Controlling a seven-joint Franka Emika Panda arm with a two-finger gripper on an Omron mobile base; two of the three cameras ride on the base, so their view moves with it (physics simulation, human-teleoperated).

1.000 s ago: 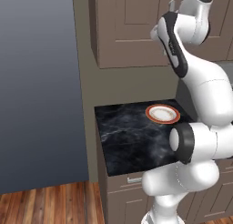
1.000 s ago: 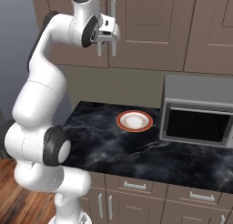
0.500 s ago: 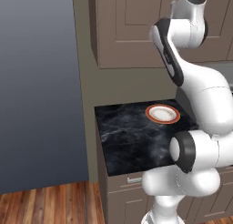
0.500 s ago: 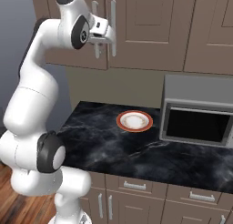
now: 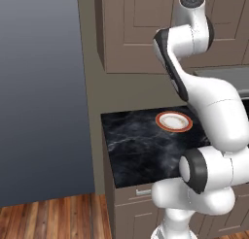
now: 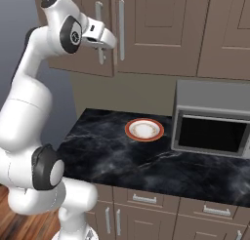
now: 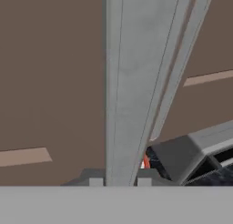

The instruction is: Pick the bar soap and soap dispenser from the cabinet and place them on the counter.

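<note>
The brown wall cabinet (image 6: 161, 34) (image 5: 136, 34) hangs above the black marble counter (image 6: 107, 151) (image 5: 141, 145). My gripper (image 6: 101, 43) is raised to the left door and shut on its long silver handle (image 6: 100, 14). In the hand view the gripper (image 7: 120, 182) has that handle (image 7: 132, 82) running up between its fingertips. The left door looks pulled slightly out at its inner edge. The bar soap and the soap dispenser are hidden behind the doors.
A white plate with an orange rim (image 6: 144, 130) (image 5: 173, 121) lies on the counter. A grey microwave (image 6: 212, 122) stands at the right. The right door's handle (image 6: 121, 29) is close beside my gripper. Drawers (image 6: 146, 200) sit under the counter.
My gripper has shifted left along with the left door's handle, and the upper arm has swung left with it. Plate, microwave and camera have stayed put.
</note>
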